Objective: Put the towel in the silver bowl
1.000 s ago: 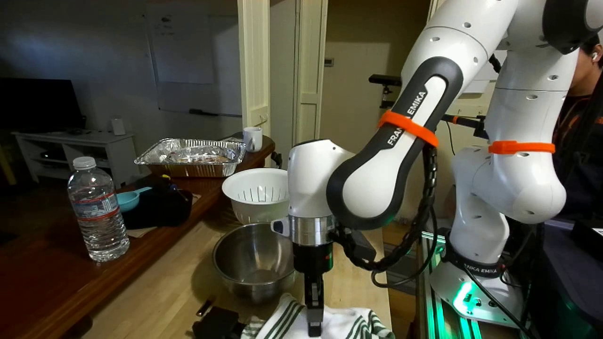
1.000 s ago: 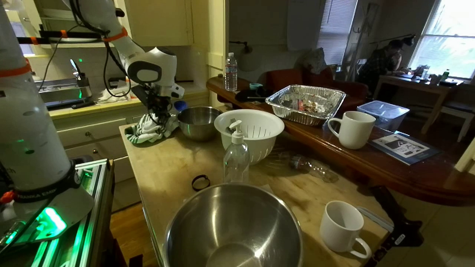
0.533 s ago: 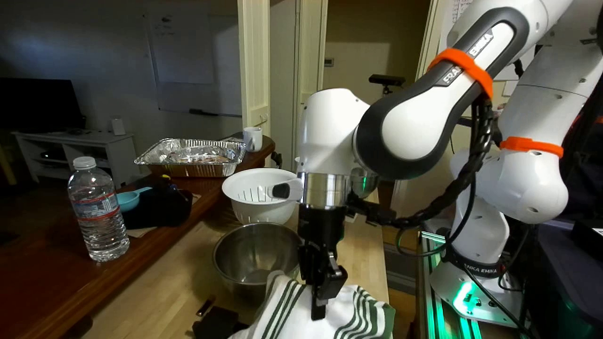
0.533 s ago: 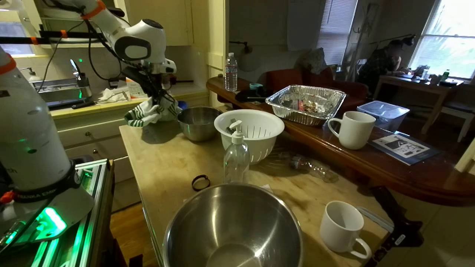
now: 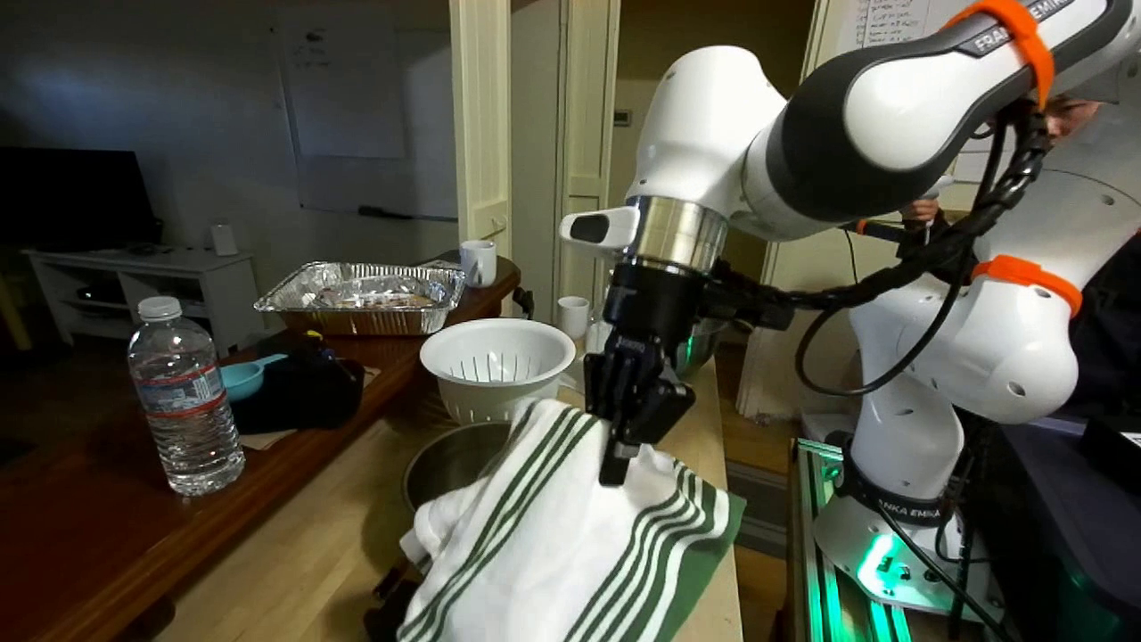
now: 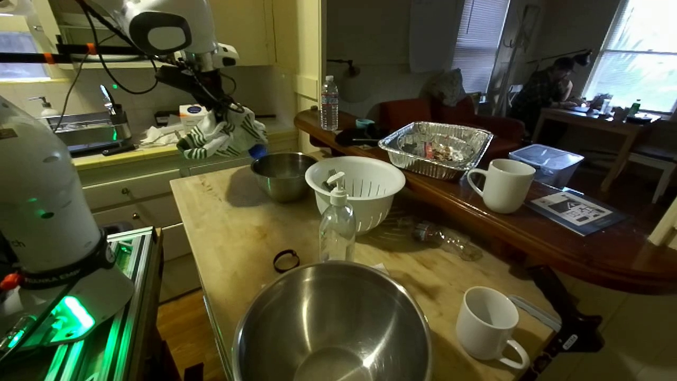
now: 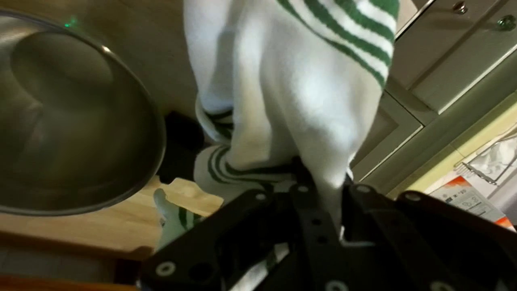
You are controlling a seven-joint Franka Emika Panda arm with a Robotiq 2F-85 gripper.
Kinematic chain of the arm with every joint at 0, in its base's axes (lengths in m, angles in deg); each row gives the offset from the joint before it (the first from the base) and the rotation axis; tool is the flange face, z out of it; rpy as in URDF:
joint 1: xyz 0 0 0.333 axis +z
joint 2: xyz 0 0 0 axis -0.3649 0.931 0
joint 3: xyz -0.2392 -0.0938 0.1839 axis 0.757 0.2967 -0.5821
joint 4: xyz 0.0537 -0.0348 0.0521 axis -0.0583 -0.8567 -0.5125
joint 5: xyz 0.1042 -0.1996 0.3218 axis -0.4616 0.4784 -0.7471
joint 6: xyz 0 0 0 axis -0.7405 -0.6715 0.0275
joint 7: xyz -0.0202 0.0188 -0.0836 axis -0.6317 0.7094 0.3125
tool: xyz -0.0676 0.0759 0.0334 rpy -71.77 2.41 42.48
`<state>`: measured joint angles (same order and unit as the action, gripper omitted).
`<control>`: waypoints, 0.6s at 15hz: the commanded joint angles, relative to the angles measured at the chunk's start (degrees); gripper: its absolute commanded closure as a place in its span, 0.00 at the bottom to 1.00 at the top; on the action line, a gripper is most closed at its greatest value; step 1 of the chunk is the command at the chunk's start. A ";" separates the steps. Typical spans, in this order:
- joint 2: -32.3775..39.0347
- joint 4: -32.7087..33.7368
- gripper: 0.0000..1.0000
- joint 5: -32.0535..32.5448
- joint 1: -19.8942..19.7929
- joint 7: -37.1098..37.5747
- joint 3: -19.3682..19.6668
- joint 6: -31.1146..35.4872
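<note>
One towel (image 5: pixel 553 526) is hanging clear of the counter (image 6: pixel 227 238), beside the silver bowl (image 6: pixel 283 188), while the gripper (image 7: pixel 326 186) is pinching it between its jaws. In both exterior views a colander (image 6: pixel 376 209) is standing next to the silver bowl; in an exterior view a pump bottle (image 6: pixel 337 227) is fronting the colander.

A Franka Emika Panda arm (image 5: pixel 1003 334) bends up from its green-lit base (image 5: pixel 918 588), forearm (image 5: pixel 909 111) sloping down toward the white wrist housing (image 5: pixel 704 125). Beneath the metal flange (image 5: pixel 679 236), the black Robotiq gripper (image 5: pixel 621 459) hangs downward, tilted off vertical in both exterior views. In the wrist view, its two fingers (image 7: pixel 309 210) sit close together in a pinching grip, jaws nearly meeting.
</note>
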<state>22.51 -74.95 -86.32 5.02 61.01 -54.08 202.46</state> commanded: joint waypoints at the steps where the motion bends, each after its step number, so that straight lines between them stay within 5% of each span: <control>1: -8.68 -3.42 0.96 3.85 0.92 3.30 3.07 -0.59; 9: -18.80 -7.21 0.96 10.58 -4.82 13.68 8.72 -0.38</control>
<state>8.34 -79.73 -78.97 3.46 69.42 -46.15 202.45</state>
